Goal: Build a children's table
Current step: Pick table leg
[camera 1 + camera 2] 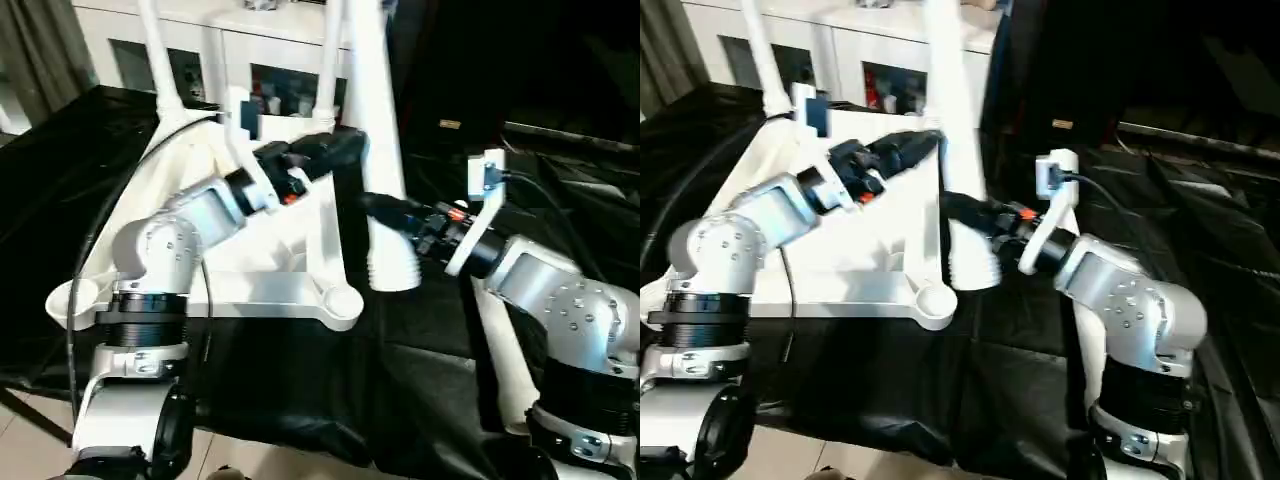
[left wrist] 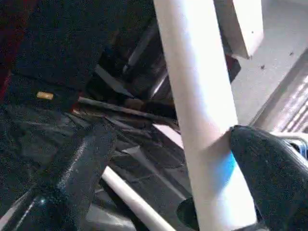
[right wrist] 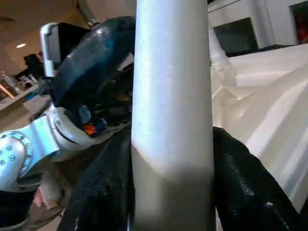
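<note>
The leg (image 1: 372,120) is being pinched by the right gripper (image 1: 385,212), the left gripper (image 1: 335,150) spread beside it; it is best kept upright over the tabletop (image 1: 250,285) socket.

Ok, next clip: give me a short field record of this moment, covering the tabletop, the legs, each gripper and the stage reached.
tabletop: white tabletop upside down on the black cloth, ribbed underside up
fitted legs: two legs stand in the far corner sockets
near sockets: near right socket empty
loose leg: leg held roughly upright, threaded end low, beside the tabletop
right gripper: shut on the leg, near its lower end
left gripper: open, fingers either side of the same leg, higher up
stage: third leg not yet seated
</note>
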